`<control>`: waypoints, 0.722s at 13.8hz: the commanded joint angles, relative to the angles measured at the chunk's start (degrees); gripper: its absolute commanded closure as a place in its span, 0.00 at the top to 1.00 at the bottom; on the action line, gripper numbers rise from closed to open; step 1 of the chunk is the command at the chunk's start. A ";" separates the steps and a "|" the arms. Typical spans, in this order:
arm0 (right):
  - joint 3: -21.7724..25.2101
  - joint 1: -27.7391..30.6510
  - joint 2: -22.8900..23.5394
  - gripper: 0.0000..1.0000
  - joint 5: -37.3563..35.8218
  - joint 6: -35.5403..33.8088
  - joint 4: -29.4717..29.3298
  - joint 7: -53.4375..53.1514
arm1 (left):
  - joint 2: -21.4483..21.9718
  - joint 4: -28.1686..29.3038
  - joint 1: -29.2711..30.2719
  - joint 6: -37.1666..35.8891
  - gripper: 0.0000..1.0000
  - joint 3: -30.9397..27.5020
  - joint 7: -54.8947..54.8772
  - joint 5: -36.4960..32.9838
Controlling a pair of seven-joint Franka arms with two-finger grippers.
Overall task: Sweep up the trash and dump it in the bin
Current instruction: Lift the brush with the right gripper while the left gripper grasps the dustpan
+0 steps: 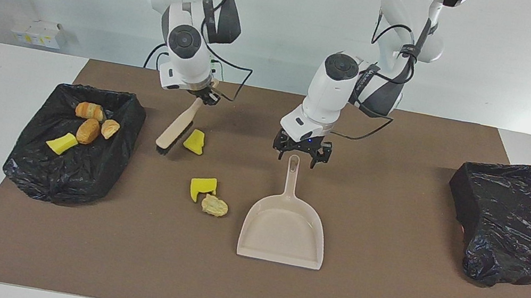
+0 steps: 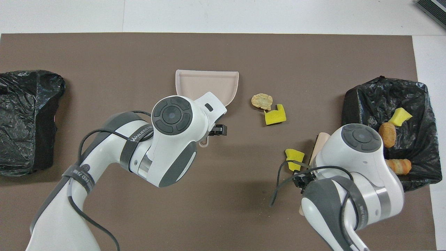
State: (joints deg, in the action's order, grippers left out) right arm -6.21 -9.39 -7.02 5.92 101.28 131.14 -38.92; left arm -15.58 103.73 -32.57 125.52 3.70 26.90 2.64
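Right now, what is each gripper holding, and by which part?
The right gripper holds the brush by the middle of its handle. The left gripper is open over the dustpan handle, holding nothing.

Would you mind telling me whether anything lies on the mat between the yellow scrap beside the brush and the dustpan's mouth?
Yes, as far as the views show: the other yellow scrap and the bread-like lump lie roughly between the yellow scrap by the brush and the dustpan mouth.
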 commanded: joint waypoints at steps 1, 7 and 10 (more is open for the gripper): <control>-0.91 1.74 -5.80 0.00 -0.82 1.72 6.83 5.51 | -1.99 -0.73 -0.92 1.57 1.00 -0.71 0.52 0.61; -1.08 3.76 -6.78 0.00 0.58 3.65 9.14 17.92 | -2.88 3.48 -3.12 8.40 1.00 -0.71 4.03 0.61; -1.09 2.80 -4.94 0.00 3.92 6.28 9.40 16.70 | -2.87 4.28 -3.12 10.62 1.00 -0.80 3.33 0.61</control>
State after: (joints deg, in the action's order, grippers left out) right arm -6.72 -6.72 -12.02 7.97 104.67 139.49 -22.93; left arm -19.12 106.46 -34.97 134.24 3.70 30.47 2.69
